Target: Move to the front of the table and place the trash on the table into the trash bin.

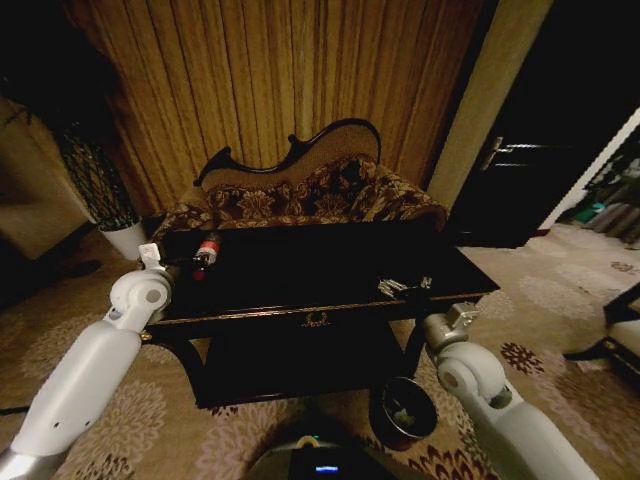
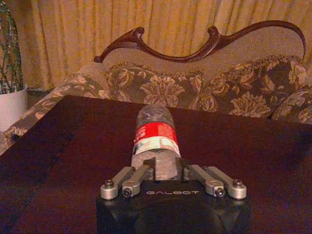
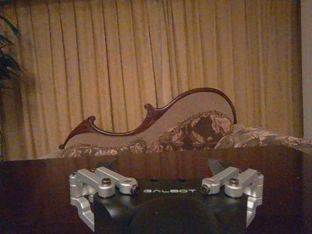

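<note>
1. Head view: the robot stands at the front of the black console table [image 1: 330, 290]. A small bottle [image 1: 205, 252] with a red cap and red-white label lies on its side near the tabletop's left end, right at the left gripper [image 1: 178, 263], which reaches in over the left front corner. The right gripper [image 1: 405, 288] sits low at the right front edge, well apart from the bottle. The trash bin [image 1: 403, 410] stands on the carpet below the table's right front, beside the right arm. The left arm is clearly the nearer one to the bottle.

2. Left wrist view: the bottle lies straight ahead of the left gripper, its long axis running away from the palm in line with the approach, toward the floral sofa [image 2: 204, 90]. Its near end is already between the jaws, which stand closely on either side of it; I judge them clamped on it or nearly so.

3. Right wrist view: the right gripper hovers low at the table edge, jaws wide apart with nothing between them
</note>
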